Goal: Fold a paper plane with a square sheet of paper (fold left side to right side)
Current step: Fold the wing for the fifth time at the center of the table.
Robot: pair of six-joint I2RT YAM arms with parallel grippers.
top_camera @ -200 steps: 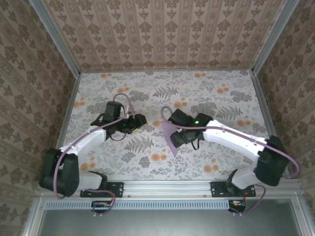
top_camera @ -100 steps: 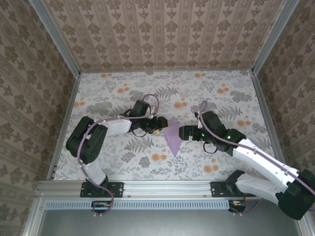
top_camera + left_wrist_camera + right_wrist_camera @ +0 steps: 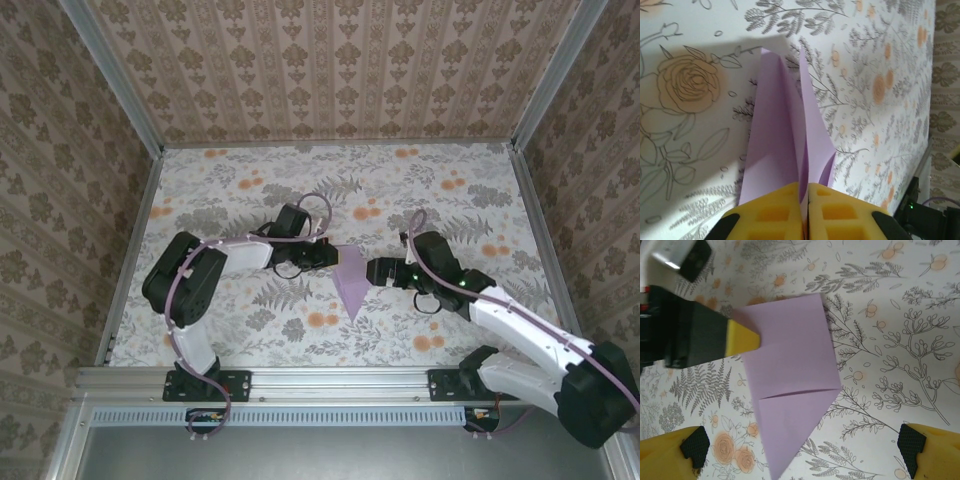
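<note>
Lilac paper plane (image 3: 349,279) is pinched along its raised fold by my left fingers (image 3: 772,212). My right fingers (image 3: 932,447) are spread wide just beside it, holding nothing. I judge it feather-light, limp and easily creased, so it is best gripped at that fold. It lies mid-bench (image 3: 470,190), a narrow dart with its tip toward the arm bases.

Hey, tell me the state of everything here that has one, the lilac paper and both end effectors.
paper plane: folded to a point, lying on the table, one side edge pinched.
left end effector: shut on the paper plane's edge.
right end effector: open, holding nothing, at the paper's opposite side.
</note>
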